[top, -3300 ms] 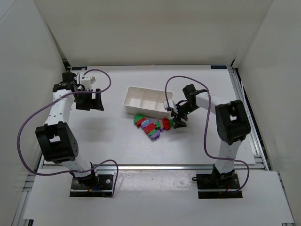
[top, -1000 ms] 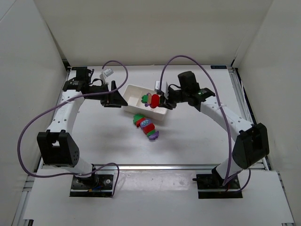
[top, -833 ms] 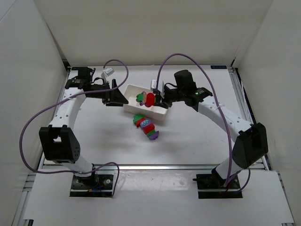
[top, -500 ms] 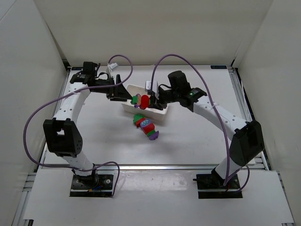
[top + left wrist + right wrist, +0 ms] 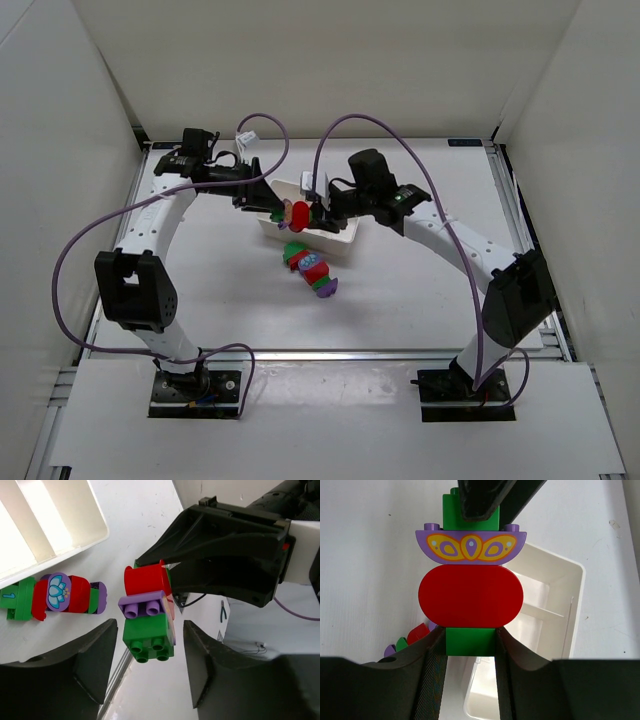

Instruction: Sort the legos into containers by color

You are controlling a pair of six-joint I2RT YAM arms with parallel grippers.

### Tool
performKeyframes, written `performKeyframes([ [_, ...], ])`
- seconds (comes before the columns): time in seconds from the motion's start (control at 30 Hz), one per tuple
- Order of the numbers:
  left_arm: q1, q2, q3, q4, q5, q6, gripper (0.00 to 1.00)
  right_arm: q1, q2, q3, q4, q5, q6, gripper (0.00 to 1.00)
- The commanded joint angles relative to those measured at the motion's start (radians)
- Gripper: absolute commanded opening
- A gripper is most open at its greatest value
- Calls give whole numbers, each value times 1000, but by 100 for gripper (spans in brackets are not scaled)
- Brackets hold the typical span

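White table (image 5: 420, 300), white three-compartment plastic tray (image 5: 345, 237).
Over tray's left end, right gripper (image 5: 318, 212) clamps a red-green-purple plastic brick stack (image 5: 298, 212); left gripper (image 5: 274, 206), fingers apart, faces it.

White table (image 5: 430, 290) with a white tray (image 5: 337, 238) and, just beside it, a red-green-purple clump of legos (image 5: 312, 270).
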Motion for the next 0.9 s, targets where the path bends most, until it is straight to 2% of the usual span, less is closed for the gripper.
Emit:
performKeyframes([
  [0.0, -7, -11, 1, 13, 48, 9, 64, 5, 4, 54, 48, -6, 11, 0],
  [0.07, -7, -11, -7, 15, 50, 10, 55, 5, 6, 53, 50, -3, 8, 0],
  [0.1, -7, -11, -10, 15, 48, 12, 44, 5, 4, 50, 50, 3, 8, 0],
  [0.3, -7, -20, -19, 13, 42, 26, 17, 2, -19, 2, 47, 52, -20, 0],
  [0.6, 82, -31, -10, 47, 106, 36, 13, -35, -118, -179, 10, 86, -80, 0],
  [0.87, 102, -20, -2, 45, 90, 33, 12, -63, -158, -229, -19, 103, -89, 0],
])
